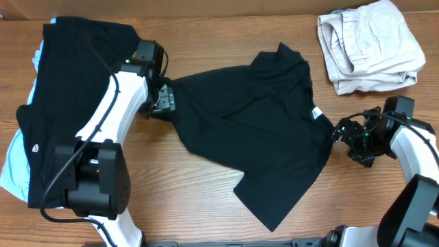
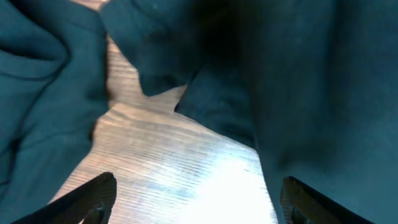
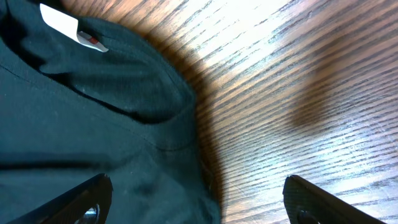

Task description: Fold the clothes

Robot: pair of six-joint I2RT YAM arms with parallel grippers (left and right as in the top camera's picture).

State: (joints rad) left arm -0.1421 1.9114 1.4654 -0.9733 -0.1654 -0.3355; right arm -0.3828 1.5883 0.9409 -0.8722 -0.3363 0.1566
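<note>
1. Currently, one black T-shirt [image 1: 260,130] lies spread and rumpled across the middle of the table [image 1: 206,206]. Its white tag [image 1: 317,113] sits at the edge nearest the right arm.
2. Left gripper [image 1: 163,99]: positioned at the opposite end of the shirt, at the fabric's edge. Contact cannot be confirmed from the overhead view.
3. Left wrist view: the fingertips [image 2: 93,193] stand wide apart with bare wood between them, and nothing is held. Dark cloth lies ahead and to both sides.
4. Right gripper [image 1: 341,130]: positioned at the shirt's edge, just beside the tag.
5. Right wrist view: the jaws are wide. A seamed edge of the shirt lies below one of the fingers [image 3: 87,199], with bare wood grain toward the other. The cloth is not clamped.
6. A pile of black garments [image 1: 62,89] occupies the left end of the table, partly beneath the left arm. A pale blue garment [image 1: 14,165] shows at its outer edge.
7. A white cloth lies loosely bundled at the far right corner, well apart from the shirt.
</note>
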